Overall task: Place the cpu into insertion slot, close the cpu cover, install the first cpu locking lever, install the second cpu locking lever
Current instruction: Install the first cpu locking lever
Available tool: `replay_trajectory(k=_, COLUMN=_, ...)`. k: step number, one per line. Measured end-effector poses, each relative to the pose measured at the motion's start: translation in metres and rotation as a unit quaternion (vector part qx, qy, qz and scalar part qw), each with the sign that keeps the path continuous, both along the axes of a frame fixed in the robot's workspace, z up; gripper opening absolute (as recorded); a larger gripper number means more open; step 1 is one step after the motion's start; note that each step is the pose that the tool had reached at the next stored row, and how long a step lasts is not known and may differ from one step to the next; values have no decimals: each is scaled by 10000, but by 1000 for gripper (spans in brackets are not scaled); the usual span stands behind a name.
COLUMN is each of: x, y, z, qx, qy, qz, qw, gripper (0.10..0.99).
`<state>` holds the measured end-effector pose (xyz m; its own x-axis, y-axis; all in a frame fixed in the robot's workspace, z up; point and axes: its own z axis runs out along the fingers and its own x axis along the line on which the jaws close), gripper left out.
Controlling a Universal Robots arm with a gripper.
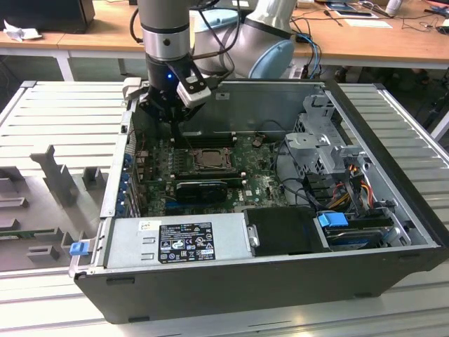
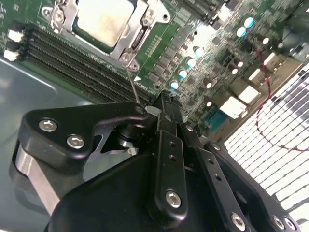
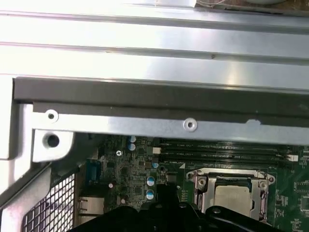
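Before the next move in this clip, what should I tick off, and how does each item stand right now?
1. The cpu lies flat inside the cover's cut-out: ok.
2. The cpu cover is down around the chip: ok.
3. One locking lever latched: not ok; it juts from the cover's corner, across the memory slots, toward the gripper.
4. Other lever latched: cannot tell.
5. Gripper's hold on the lever: cannot tell.

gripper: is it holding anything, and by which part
Cannot be told. The gripper hangs close to the thin locking lever beside the cpu, but no hold shows.
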<state>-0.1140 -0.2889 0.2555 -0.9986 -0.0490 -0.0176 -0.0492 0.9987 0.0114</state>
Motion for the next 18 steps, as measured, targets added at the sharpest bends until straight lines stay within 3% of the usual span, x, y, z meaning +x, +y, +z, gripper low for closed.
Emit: replay_trajectory(k=18, x=166, y=10, z=-1, qx=0, qy=0, qz=0, qw=10000, gripper=106)
